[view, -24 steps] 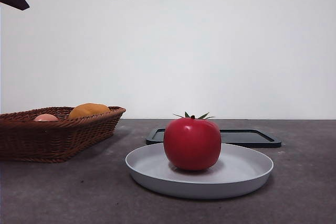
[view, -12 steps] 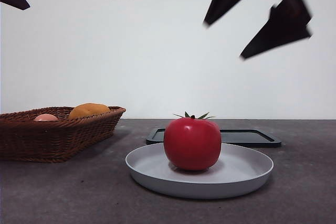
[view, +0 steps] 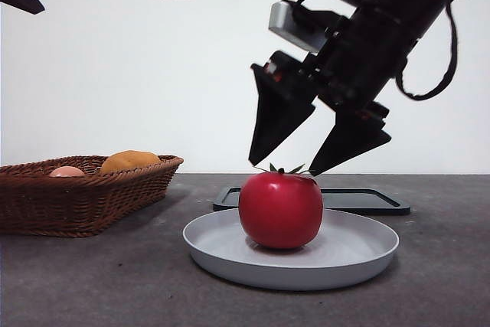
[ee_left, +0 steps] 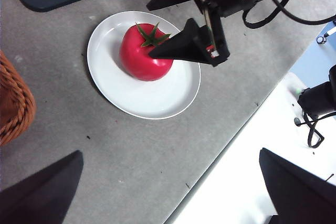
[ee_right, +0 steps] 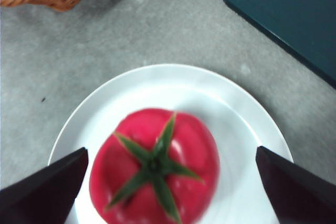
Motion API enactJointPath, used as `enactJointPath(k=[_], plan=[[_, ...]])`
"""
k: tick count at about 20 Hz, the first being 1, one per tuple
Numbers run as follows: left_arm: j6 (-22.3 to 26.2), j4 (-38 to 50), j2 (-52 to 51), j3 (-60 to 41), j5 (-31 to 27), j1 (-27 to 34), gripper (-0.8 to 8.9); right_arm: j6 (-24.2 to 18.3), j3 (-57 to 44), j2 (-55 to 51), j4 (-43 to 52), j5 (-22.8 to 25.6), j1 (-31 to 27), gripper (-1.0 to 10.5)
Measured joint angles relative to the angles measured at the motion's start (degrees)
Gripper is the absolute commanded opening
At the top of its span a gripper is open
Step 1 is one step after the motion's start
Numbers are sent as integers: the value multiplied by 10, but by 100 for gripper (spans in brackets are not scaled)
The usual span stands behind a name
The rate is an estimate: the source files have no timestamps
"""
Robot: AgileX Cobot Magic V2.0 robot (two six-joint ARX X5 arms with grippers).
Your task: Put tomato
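The tomato (view: 280, 210), glossy red with a green stem, sits on a grey round plate (view: 360, 254) at the table's middle. My right gripper (view: 282, 168) hangs open just above it, its two black jaws spread to either side of the stem, apart from the fruit. In the right wrist view the tomato (ee_right: 155, 169) lies between the open jaws of the right gripper (ee_right: 170, 150), on the plate (ee_right: 226, 108). The left wrist view looks down on the tomato (ee_left: 144, 53), the plate (ee_left: 136, 103) and the right gripper (ee_left: 148, 32). My left gripper (ee_left: 169, 153) waits high up, open and empty.
A wicker basket (view: 84, 197) at the left holds an orange-yellow fruit (view: 129, 161) and a small pink fruit (view: 66, 171). A dark flat tray (view: 367, 201) lies behind the plate. The table's edge (ee_left: 226, 145) runs near the plate in the left wrist view.
The right arm has come down from the top right corner to just above the tomato, jaws open. The tomato, plate and left arm have not moved.
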Motion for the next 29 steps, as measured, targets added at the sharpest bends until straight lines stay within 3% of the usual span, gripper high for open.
enactJointPath(k=[15, 19, 25, 29], plan=[[0, 0, 0, 0, 0, 0, 531, 8, 0, 61, 19, 3, 23, 533], [0, 0, 0, 0, 0, 0, 531, 9, 1, 61, 9, 3, 26, 322], [0, 0, 0, 0, 0, 0, 531, 10, 9, 61, -3, 2, 26, 306], [0, 0, 0, 0, 0, 0, 531, 9, 83, 61, -40, 4, 21, 306]])
